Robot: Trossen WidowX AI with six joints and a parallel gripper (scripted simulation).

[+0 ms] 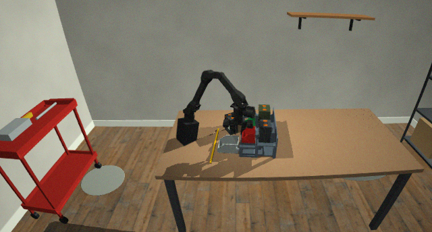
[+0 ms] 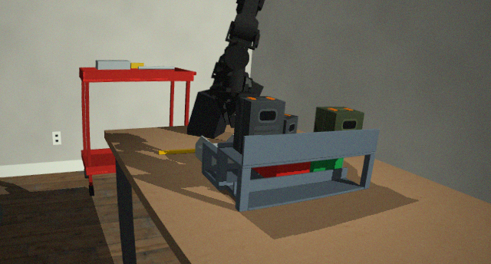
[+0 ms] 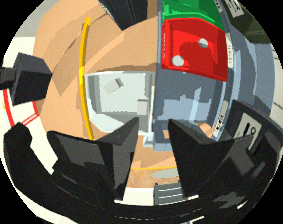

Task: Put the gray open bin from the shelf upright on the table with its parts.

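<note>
The gray open bin (image 1: pixel 229 144) sits upright on the table, against the left side of the blue-gray shelf rack (image 1: pixel 262 141). In the wrist view the bin (image 3: pixel 115 99) shows two small gray parts (image 3: pixel 113 87) inside. My gripper (image 3: pixel 153 122) hangs just above the bin's right wall. Its fingers stand partly apart on either side of that wall, with gaps to it. In the top view the gripper (image 1: pixel 236 128) is low between the bin and the rack. In the exterior view the bin (image 2: pixel 209 148) is mostly hidden behind the rack.
A red bin (image 1: pixel 249 135) and a green bin (image 1: pixel 250 119) sit in the rack, with dark boxes (image 1: pixel 264 131) and an olive box (image 1: pixel 264 110) on top. A yellow stick (image 1: pixel 214 146) lies left of the bin. A red cart (image 1: pixel 37 151) stands at far left.
</note>
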